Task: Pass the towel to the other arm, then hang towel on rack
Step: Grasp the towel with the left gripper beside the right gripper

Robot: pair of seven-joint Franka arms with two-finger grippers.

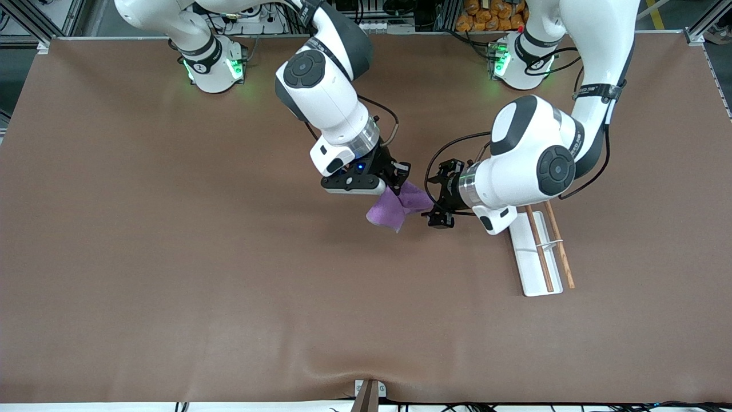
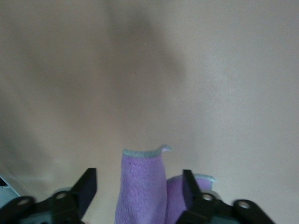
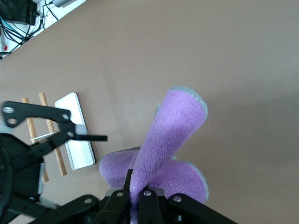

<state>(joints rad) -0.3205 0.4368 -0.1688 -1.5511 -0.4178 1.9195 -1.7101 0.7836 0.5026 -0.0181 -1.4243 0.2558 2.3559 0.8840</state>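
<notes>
The purple towel [image 1: 394, 209] hangs in the air over the middle of the table, pinched at its upper edge by my right gripper [image 1: 393, 184], which is shut on it [image 3: 138, 181]. In the right wrist view one fold of the towel [image 3: 180, 121] juts out from the jaws. My left gripper [image 1: 436, 201] is beside the towel, open, with a fold of the towel [image 2: 142, 186] between its two fingers [image 2: 88, 185] and a gap showing on at least one side. The rack [image 1: 529, 257] lies flat toward the left arm's end, under the left arm's wrist.
The rack's two brown rods [image 1: 559, 243] run along its white base and show again as rods [image 3: 46, 135] in the right wrist view. The left arm's body hangs over the rack's far end. Brown table cover [image 1: 229, 274] lies all around.
</notes>
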